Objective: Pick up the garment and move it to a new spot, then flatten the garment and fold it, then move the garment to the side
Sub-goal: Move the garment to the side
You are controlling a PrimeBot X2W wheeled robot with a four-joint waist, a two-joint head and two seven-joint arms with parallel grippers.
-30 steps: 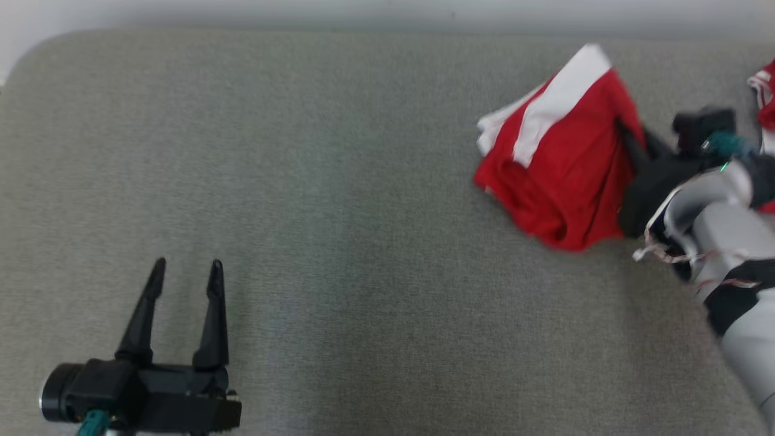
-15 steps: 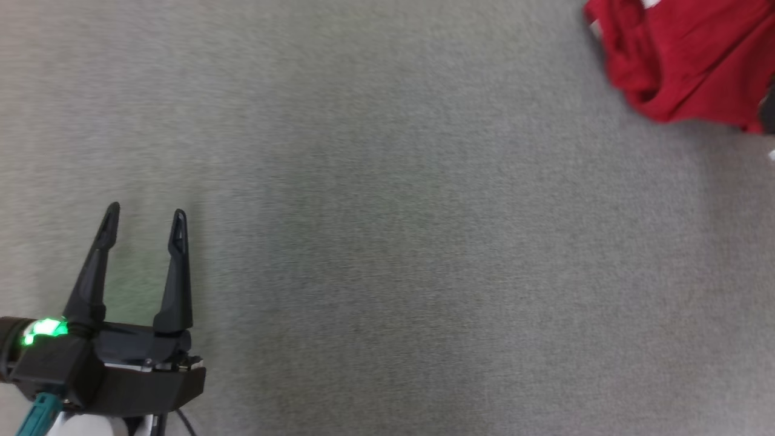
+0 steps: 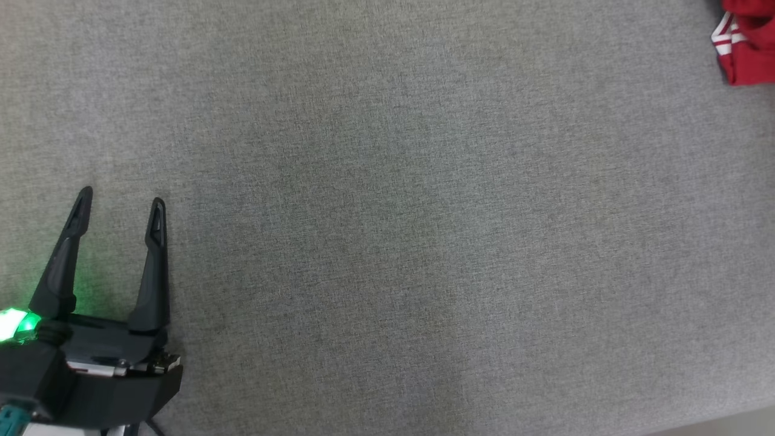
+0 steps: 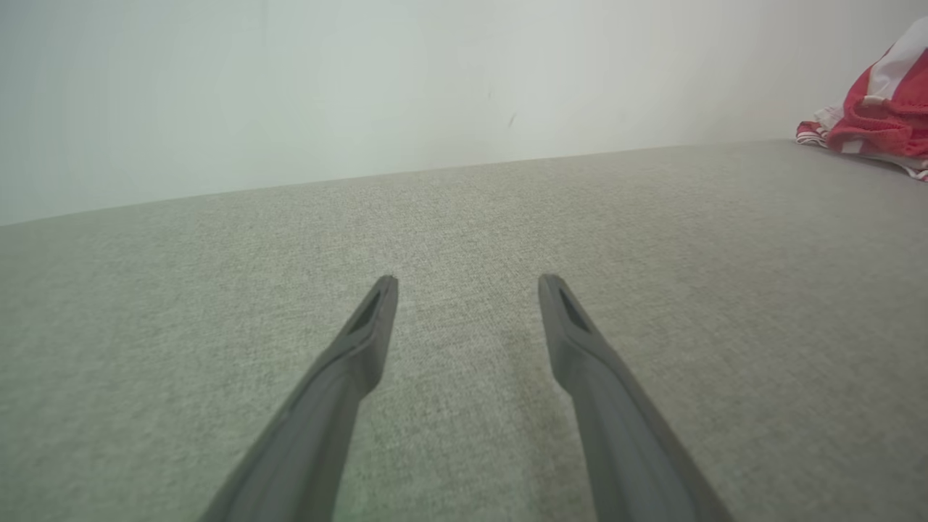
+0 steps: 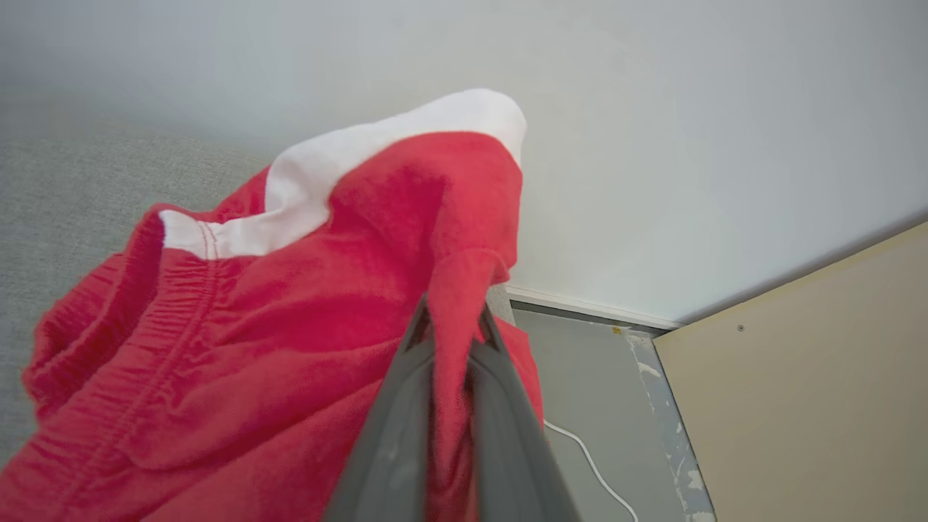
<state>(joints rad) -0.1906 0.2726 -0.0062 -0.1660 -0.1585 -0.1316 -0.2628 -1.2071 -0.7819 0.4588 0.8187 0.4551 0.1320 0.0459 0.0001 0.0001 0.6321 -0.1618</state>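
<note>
The garment [image 5: 239,348] is red fleece with a white band and an elastic waist. My right gripper [image 5: 451,319] is shut on a fold of it, and the cloth hangs lifted above the grey surface. A piece of red cloth with thin white stripes [image 3: 748,48] shows at the head view's top right corner, and a red and white heap [image 4: 877,116] lies at the far right of the left wrist view; I cannot tell whether either is the held garment. My left gripper [image 3: 121,197] [image 4: 470,279] stands open low over the surface at the lower left, with nothing between its fingers.
A grey fabric surface [image 3: 387,218] spreads across the head view, its near edge at the lower right [image 3: 720,424]. A pale wall [image 4: 362,87] backs it. Past the surface's end lie a grey floor with a white cable [image 5: 591,464] and a beige panel [image 5: 812,377].
The head camera has swung down and left, so the garment and right arm slid out past the top right. The left gripper stays open, the right stays shut on the cloth.
</note>
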